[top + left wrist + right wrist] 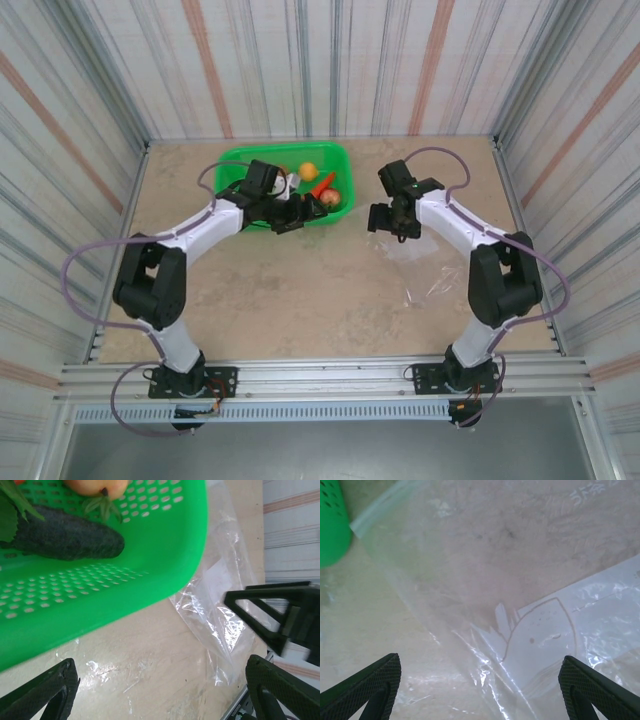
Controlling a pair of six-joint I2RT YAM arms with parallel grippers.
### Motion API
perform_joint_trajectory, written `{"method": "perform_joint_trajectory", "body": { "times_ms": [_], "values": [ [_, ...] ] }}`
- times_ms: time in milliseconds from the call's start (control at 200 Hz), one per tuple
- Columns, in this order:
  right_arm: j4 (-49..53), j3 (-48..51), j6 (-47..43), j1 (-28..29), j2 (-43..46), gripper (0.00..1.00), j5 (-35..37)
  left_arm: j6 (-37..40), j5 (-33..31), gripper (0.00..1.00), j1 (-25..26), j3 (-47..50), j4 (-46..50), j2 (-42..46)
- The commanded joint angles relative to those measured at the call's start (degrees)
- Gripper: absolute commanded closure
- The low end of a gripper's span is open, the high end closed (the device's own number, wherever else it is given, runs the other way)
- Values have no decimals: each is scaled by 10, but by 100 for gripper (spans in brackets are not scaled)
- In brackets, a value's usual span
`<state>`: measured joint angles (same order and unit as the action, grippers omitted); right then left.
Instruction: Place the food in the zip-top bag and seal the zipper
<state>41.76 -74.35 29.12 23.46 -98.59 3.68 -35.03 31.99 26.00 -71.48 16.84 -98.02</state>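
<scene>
- Green mesh basket [232,158] at 12 o'clock of table [290,290], holding the food: cucumber [65,540], small orange [309,171], chili [322,184].
- Clear zip-top bag [425,275] flat at 4 o'clock from basket; zipper [375,507] end just beside basket rim.
- Left gripper [288,224] over basket's 6 o'clock rim, fingers wide apart.
- Right gripper [388,220] above bag, fingers wide apart.
- Open tabletop from 6 to 9 o'clock.
</scene>
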Motion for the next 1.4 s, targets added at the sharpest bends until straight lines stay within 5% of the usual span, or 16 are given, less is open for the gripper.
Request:
{"method": "perform_joint_trajectory", "body": {
  "times_ms": [0,230,406,581,807,1087,1257,1393],
  "values": [
    [18,-15,-40,30,-56,16,37,41,-33,10,5,23,39,87],
    [-7,-9,-100,69,-106,38,16,61,-39,9,2,87,74,203],
    [-28,22,-123,100,-104,79,2,93,-70,8,-8,102,114,247],
    [-80,80,-187,158,-65,100,-18,112,-73,8,-16,91,134,246],
    [-151,120,-334,249,7,100,66,103,-86,9,-18,85,132,242],
    [-162,226,-748,318,136,100,-69,80,-105,9,-50,107,138,278],
    [-121,243,-885,366,110,100,29,85,-106,9,-79,120,157,304],
    [-148,269,-896,363,93,98,81,79,-80,9,-79,137,160,309]
  ]
}}
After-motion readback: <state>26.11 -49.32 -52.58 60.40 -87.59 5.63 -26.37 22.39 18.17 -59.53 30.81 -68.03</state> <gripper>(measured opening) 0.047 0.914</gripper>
